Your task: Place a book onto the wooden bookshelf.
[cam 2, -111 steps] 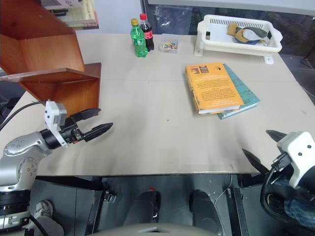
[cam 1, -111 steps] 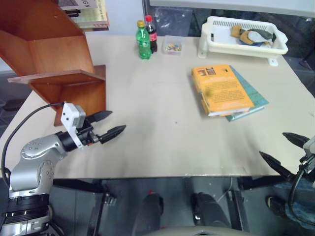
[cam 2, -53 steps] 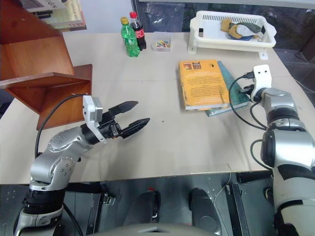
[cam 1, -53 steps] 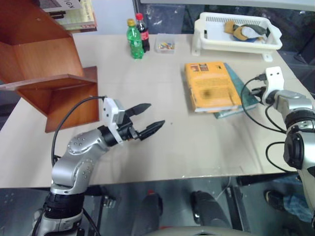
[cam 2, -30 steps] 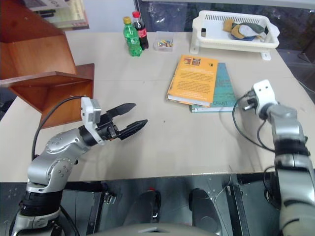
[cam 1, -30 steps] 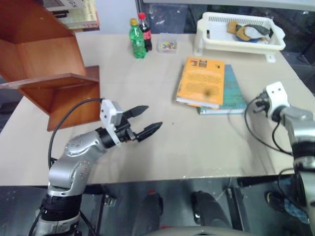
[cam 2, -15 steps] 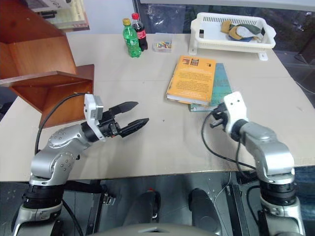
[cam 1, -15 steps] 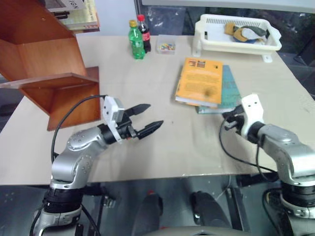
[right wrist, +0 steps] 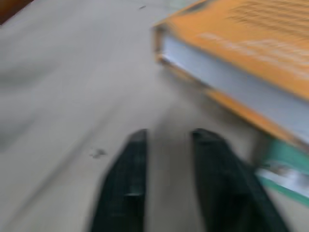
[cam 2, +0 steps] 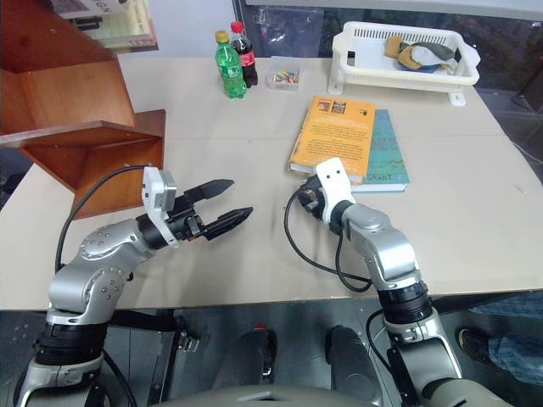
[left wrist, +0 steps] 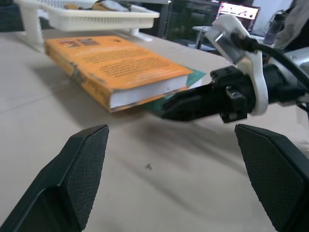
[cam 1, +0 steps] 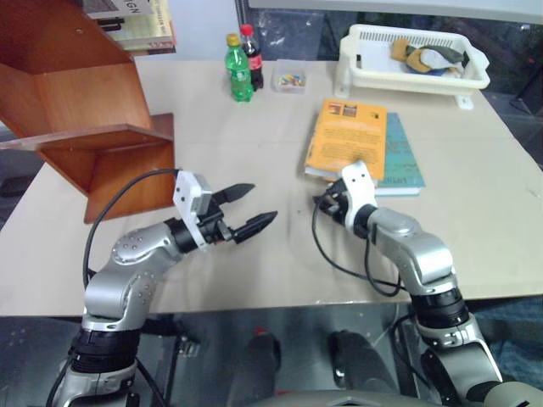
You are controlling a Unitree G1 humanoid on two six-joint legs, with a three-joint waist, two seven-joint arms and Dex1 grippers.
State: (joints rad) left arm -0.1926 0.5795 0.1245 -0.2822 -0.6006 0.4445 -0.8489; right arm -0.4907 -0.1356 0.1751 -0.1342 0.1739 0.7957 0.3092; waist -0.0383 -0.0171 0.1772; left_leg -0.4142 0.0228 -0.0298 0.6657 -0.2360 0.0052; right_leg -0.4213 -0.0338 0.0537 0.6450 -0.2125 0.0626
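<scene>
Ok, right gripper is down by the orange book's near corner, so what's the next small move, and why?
Probably open the right gripper wider and ease it forward onto the near edge of the book. Its jaws stand only slightly apart, narrower than the thick white page edge just ahead, and nothing is held. The left gripper hangs open, apart from the book.

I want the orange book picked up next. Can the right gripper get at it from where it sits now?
Probably yes. The right gripper sits low on the table just off the near corner of the book, fingers slightly parted, bare tabletop between. The book lies flat on a teal book, which may hamper a clean grip.
</scene>
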